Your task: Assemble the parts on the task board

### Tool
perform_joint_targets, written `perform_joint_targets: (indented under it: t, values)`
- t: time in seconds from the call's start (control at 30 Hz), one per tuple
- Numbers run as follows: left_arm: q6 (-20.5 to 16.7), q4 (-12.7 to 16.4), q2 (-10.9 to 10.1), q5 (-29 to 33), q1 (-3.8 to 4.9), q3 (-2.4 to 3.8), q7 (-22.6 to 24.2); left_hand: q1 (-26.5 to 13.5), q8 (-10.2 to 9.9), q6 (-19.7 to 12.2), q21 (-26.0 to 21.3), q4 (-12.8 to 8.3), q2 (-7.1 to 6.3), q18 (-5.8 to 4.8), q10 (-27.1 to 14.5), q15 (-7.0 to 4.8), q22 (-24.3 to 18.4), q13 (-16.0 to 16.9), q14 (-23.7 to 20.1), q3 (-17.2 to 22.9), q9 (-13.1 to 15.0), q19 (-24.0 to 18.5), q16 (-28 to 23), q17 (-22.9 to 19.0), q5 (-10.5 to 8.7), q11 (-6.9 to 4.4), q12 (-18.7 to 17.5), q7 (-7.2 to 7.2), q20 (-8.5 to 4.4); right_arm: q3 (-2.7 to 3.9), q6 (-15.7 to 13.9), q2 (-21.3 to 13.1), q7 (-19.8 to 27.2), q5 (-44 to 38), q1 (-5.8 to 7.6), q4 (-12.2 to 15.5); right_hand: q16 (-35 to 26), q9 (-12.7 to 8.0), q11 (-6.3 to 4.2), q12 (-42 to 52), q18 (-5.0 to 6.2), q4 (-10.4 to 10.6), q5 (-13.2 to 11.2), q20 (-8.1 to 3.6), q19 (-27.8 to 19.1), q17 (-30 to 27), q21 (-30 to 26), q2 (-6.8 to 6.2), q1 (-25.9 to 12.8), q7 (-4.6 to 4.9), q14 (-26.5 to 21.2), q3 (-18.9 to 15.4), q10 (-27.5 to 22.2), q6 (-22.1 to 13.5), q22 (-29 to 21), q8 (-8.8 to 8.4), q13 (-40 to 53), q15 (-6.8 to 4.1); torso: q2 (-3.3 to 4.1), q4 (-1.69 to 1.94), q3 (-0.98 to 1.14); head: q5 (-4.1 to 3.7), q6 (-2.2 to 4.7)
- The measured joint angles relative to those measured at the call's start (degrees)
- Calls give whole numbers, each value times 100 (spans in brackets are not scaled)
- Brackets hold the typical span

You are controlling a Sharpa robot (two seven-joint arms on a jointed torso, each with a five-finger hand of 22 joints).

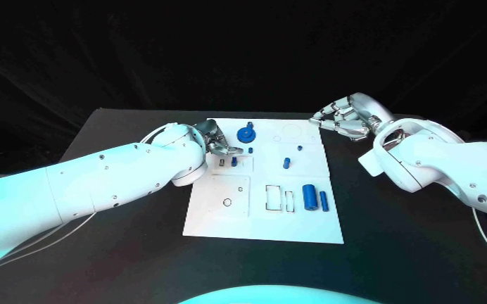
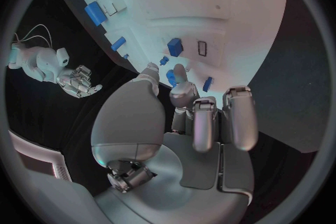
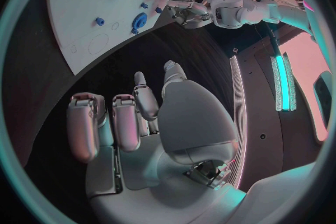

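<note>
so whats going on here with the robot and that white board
The robot is assembling small blue parts on the white task board. Its left hand is at the board's far left corner, fingers close to a small blue piece, though a grip cannot be confirmed. The right hand hovers off the board's far right corner, holding nothing. A blue gear and several blue cylinders lie on the board.

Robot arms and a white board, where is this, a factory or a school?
Probably a robot test lab: a black table against a black backdrop, a white task board with small blue parts, and two robot hands, left hand and right hand.
</note>
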Motion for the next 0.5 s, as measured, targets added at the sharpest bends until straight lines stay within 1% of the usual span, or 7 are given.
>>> perform_joint_targets:
  t: [0.1, 0.13, 0.17, 0.23, 0.33, 0.47, 0.5]
  values:
    - [43, 0, -30, 77, 114, 26, -10, 10, -38, -2, 0, 0, 10, 0, -47, 0, 0, -99, 0, 0, 0, 0, 0, 0, 0, -1, -65, 2, 0, 0, -3, 3, 0, 0, -4, -9, 0, 0, 0, 0, 0, 0, 0, 0, 0, 0, 0, 0, 0, 0, 0, 0, 0, 0, 0, 0, 0, 0, 0, 0, -1, 8, 16]
    - [66, -19, -37, 109, 169, 32, -10, 87, -71, -45, -36, -21, 87, 0, -145, 0, -24, -249, 0, 21, -2, 0, 0, 0, 0, -4, -209, 44, 0, 0, -4, 4, 0, 0, -5, -11, 0, 0, 0, 0, 0, 0, 0, 0, 0, 0, 0, 1, -1, 0, 0, 0, 0, 0, 0, 0, 0, 0, 0, 0, -1, 12, 24]
    - [105, -68, -39, 159, 249, 38, -10, 237, -107, -95, -90, -75, 160, 0, -242, 0, -104, -413, 0, 75, -10, -3, 0, -1, 0, 5, -365, 67, -3, 0, -5, 5, 0, 0, -7, -12, 0, 0, 0, 0, 0, 0, 0, 0, 0, 0, 0, 17, -17, 0, 0, 0, 0, 0, 0, 0, 0, 0, 0, 0, -1, 15, 32]
    - [169, -165, -40, 236, 362, 48, 1, 494, -172, -191, -207, -124, 239, 1, -390, 0, -295, -659, 0, 196, -41, -73, 0, -1, 0, 33, -606, 88, -26, 0, -6, 7, 0, 0, -8, -14, 0, 0, 0, 0, 0, 0, 0, 0, 0, 0, 0, 22, -22, 0, 0, 0, 0, 0, 0, 0, 0, 0, -1, 0, 0, 21, 42]
    - [328, -440, -20, 425, 569, 58, 51, 687, -329, -339, -403, -67, 229, 0, -601, 77, -595, -1013, -6, 311, -147, -197, 0, -1, 0, 118, -946, 194, 31, 0, -8, 11, 0, 0, -10, -18, 0, 0, 0, 0, 0, 0, 0, 0, 0, -1, 0, 22, -22, 0, 0, 0, 0, 0, -1, 0, 0, 0, -3, 1, 2, 30, 68]
    - [597, -898, 100, 664, 805, 62, 168, 672, -508, -444, -458, -34, 172, 0, -668, 143, -686, -1138, 3, 306, -294, -237, 0, -1, 0, 174, -1039, 297, 71, 0, -9, 27, 0, 0, -10, -23, 0, -1, 0, 0, 0, 0, 0, 0, 0, -1, 0, 22, -22, 0, 0, 0, 0, 0, -1, 0, 1, 0, -1, 0, 0, 31, 108]
    - [665, -992, 138, 707, 838, 64, 196, 642, -546, -458, -458, -17, 143, 0, -668, 143, -690, -1148, 3, 289, -331, -237, 0, -1, 0, 174, -1039, 311, 71, 0, -9, 30, 0, 0, -11, -24, 0, -1, 0, 0, 0, 0, 0, 0, 0, -1, 0, 22, -22, 0, 0, 0, 0, 0, -1, 0, 0, 0, 1, -2, -1, 36, 117]
